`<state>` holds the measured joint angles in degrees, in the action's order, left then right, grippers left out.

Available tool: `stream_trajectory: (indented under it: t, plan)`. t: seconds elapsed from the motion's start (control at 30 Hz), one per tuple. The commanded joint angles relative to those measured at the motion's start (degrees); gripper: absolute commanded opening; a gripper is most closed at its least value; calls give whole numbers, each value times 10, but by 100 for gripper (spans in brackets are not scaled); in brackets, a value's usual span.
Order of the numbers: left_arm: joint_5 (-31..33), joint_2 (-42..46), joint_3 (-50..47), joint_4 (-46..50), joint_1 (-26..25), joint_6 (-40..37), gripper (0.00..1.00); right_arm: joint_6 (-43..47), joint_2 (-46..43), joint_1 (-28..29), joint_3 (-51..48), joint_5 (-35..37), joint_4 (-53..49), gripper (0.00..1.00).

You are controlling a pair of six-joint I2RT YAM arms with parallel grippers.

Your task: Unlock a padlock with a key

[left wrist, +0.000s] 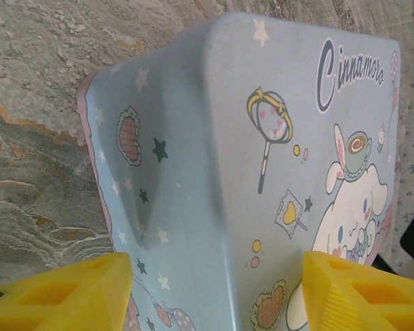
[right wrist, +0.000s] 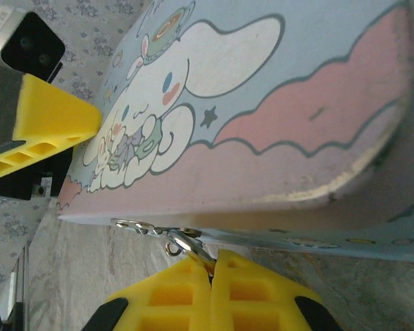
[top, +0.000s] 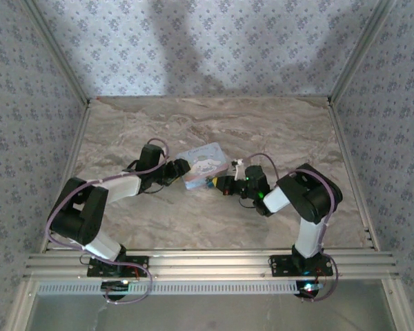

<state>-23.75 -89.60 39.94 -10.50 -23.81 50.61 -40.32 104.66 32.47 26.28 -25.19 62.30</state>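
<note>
Currently your right gripper [right wrist: 210,261] fingers are pressed together, pinching the key ring [right wrist: 181,243] at the lower edge of the Cinnamoroll tin [right wrist: 276,138]; left gripper [left wrist: 215,276] fingers stand apart, straddling that tin.

Top external: looks down from above and behind the arm bases, far from the tin [top: 203,164] on the table [top: 193,227]. Left wrist: peers past the left gripper [left wrist: 214,296], very close at the tin's corner. Right wrist: looks past the right gripper [right wrist: 210,279], low and close at the tin's opposite edge. Shared by all three: the tin's printed lid.
</note>
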Motion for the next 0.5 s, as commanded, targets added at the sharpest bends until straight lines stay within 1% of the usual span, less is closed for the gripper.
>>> stream_trajectory:
  t: [0.0,0.13,0.3,0.33,0.4,0.47]
  plan:
    - [13,1,-24,77,-9,-6,68,2,-33,-9,-9,28,-2,0]
    - [13,18,-19,79,-7,-8,78,27,-72,-11,-20,35,-47,0]
    - [12,53,0,94,0,-20,87,38,-134,-19,-37,40,-110,0]
    - [13,63,6,100,3,-25,89,60,-151,-19,-38,41,-131,0]
    - [19,84,12,112,7,-36,92,74,-188,-19,-38,44,-181,0]
    - [33,112,15,122,10,-49,95,92,-241,-17,-38,52,-245,0]
